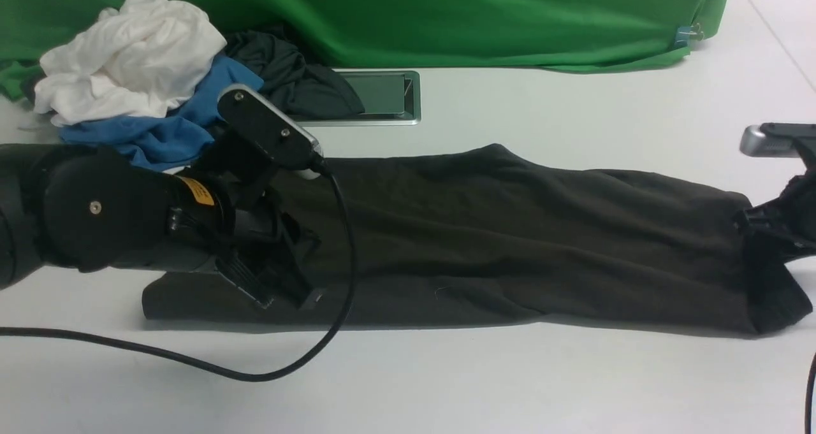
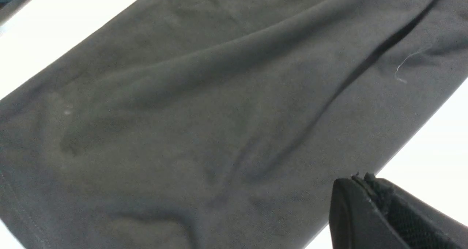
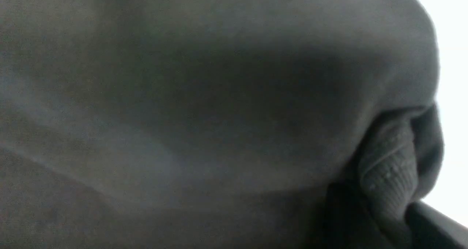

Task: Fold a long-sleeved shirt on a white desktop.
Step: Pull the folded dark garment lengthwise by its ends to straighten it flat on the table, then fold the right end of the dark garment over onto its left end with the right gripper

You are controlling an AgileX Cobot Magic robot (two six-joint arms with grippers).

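Observation:
The long-sleeved shirt (image 1: 510, 243), black-brown, lies as a long narrow strip across the white desktop (image 1: 510, 383); its chest print is hidden. My left gripper (image 1: 306, 297) hangs just above the strip's left part, near its front edge. In the left wrist view its fingers (image 2: 362, 179) are pressed together over the cloth (image 2: 182, 113) with nothing between them. My right gripper (image 1: 755, 230) is at the strip's right end, which bunches up against it. In the right wrist view a ribbed band (image 3: 387, 165) of the shirt (image 3: 182, 95) sits clamped between the jaws.
At the back left lies a pile with a white garment (image 1: 127, 58), a blue garment (image 1: 159, 134) and a dark grey garment (image 1: 293, 71). Beside it is the silver-framed hatch (image 1: 382, 96). A green backdrop (image 1: 478, 13) closes the far side. A black cable (image 1: 255, 373) loops over the table's front.

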